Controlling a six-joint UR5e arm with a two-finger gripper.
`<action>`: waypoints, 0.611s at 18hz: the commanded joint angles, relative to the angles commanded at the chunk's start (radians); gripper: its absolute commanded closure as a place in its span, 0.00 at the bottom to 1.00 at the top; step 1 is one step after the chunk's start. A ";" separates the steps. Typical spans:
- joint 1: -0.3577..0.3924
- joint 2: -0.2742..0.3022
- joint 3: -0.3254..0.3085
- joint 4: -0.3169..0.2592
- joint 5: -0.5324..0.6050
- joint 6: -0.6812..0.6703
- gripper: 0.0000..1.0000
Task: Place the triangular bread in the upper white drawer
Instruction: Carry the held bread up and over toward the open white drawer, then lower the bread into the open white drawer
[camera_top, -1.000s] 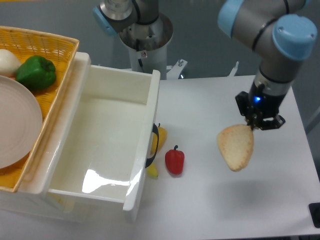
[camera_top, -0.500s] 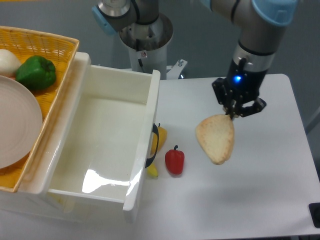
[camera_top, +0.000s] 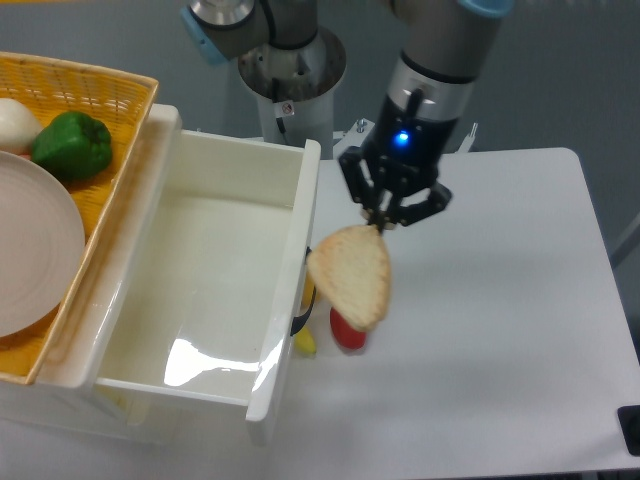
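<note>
Claw (camera_top: 385, 222) pointing down, clamped on triangular bread (camera_top: 352, 276) beside upper white drawer (camera_top: 300, 225).

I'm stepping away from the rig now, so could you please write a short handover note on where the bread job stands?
Tool: shut on the triangular bread, pinching its top corner; the slice hangs in the air.
Position: the bread is beside the front wall of the upper white drawer, above the red pepper, not yet over the drawer's inside.
Done: bread picked up.
Left: carry it over the open drawer and release it inside.
</note>
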 joint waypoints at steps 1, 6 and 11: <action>-0.015 0.003 -0.014 0.000 0.005 -0.006 0.96; -0.092 0.049 -0.097 0.008 0.008 -0.014 0.96; -0.144 0.063 -0.126 0.012 0.008 -0.014 0.96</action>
